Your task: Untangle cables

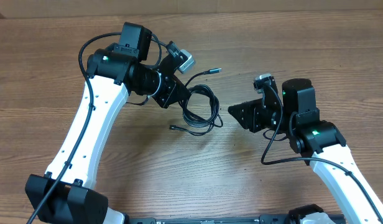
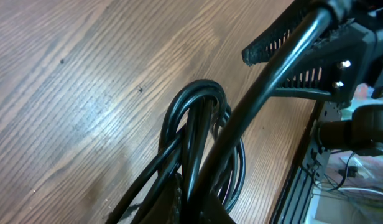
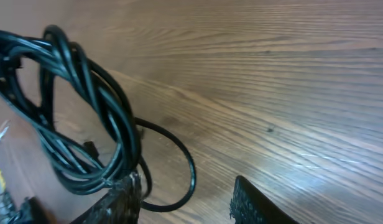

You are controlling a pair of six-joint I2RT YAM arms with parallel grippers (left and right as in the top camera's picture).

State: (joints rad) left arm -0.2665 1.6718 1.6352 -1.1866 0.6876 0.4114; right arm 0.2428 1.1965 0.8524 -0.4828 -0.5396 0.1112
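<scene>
The cables (image 1: 203,111) are a bundle of thin black loops held above the wooden table between the two arms. One plug end (image 1: 214,71) points right at the back, and another plug end (image 1: 173,128) lies at the front left. My left gripper (image 1: 183,98) is shut on the bundle's left side. In the left wrist view the loops (image 2: 190,118) run out from between its fingers (image 2: 201,208). My right gripper (image 1: 239,117) is open and empty, just right of the bundle. In the right wrist view its fingers (image 3: 185,193) are spread, with the loops (image 3: 92,106) at the left finger.
The wooden table (image 1: 291,43) runs across the whole view. The right gripper shows in the left wrist view (image 2: 285,43), beyond the loops. The table's edge and a black frame (image 2: 303,180) lie at that view's right.
</scene>
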